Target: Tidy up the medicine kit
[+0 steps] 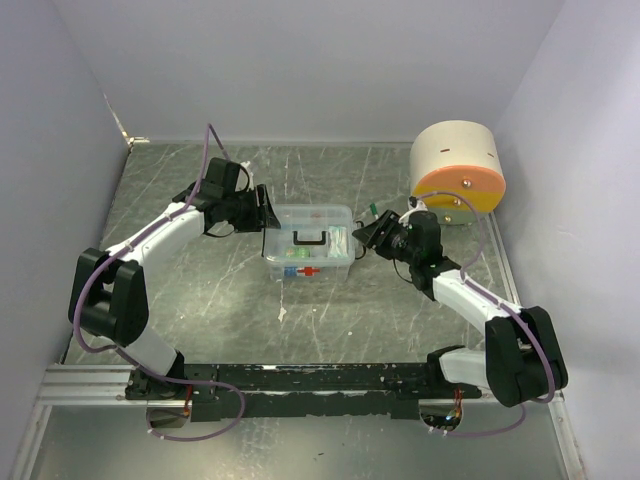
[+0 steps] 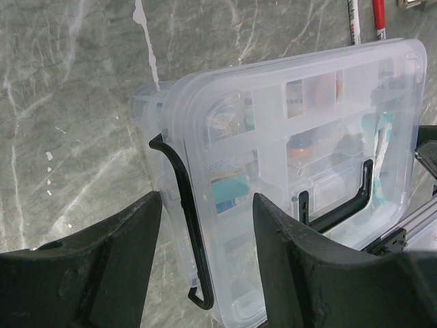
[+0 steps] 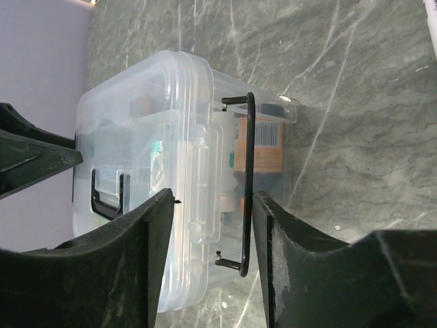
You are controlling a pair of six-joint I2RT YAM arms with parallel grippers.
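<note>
The medicine kit, a clear box with a black handle and a red cross, stands mid-table with its lid on. My left gripper is at its left end. In the left wrist view the left gripper is open, straddling the lid's rim and a black wire latch, with a gap beside the outer finger. My right gripper is at the kit's right end. In the right wrist view the right gripper is part open, its fingers not closed on the wire latch or the lid.
A big round cream and orange drum stands at the back right, close behind the right arm. A small green item lies near the kit's right rear corner. A red and a white stick lie beyond the kit. Walls close in three sides.
</note>
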